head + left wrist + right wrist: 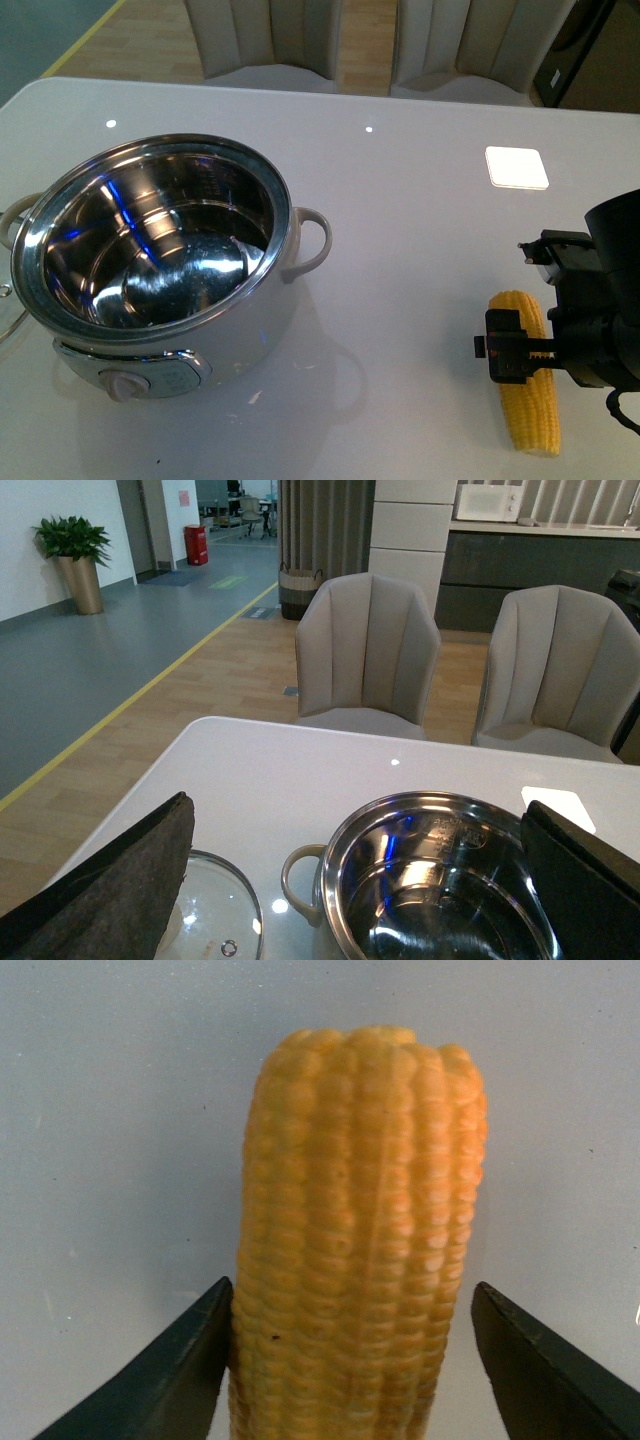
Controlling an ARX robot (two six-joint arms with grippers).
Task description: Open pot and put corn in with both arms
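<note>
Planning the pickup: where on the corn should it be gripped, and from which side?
Grip the corn across its middle, from straight above. It lies flat on the table, long axis front to back, so its rounded flanks face the open fingers of the right pincer.

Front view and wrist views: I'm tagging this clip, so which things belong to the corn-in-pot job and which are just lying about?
Job: pot, lid off; corn, lying on the table; glass lid, beside the pot; right arm, jaws open astride the corn.
Lying about: chairs; potted plant; red bin.
</note>
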